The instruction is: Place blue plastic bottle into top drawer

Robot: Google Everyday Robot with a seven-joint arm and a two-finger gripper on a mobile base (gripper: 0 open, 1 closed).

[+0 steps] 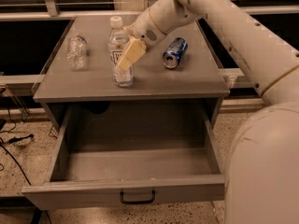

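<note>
The tall bottle (116, 40) is seen upright on the counter (187, 80), left of centre and near the front edge, w/ a white cap (116, 21) and a printed label (114, 55) round its body. How full it is cannot be made out, so its weight is judged light to moderate. The claw (127, 59) is held against the bottle's right side at label height, partly covering it, w/ the arm (224, 17) reaching in from the upper right. Whether it is open or already clamped on the bottle cannot be told. The drawer (126, 188) below is pulled well out, its inside open from above. A small dented bottle (76, 52) stands well apart at the left, and a can (174, 53) lies on its side to the right, clear of the claw. Thin clear plastic is prob. springy and slick, so the walls may buckle if squeezed hard. Hold is best taken at mid-body around the label, where the wall is straight, not at the tapered neck. Being tall and narrow, it is judged easy to tip if nudged before the grip is firm.
</note>
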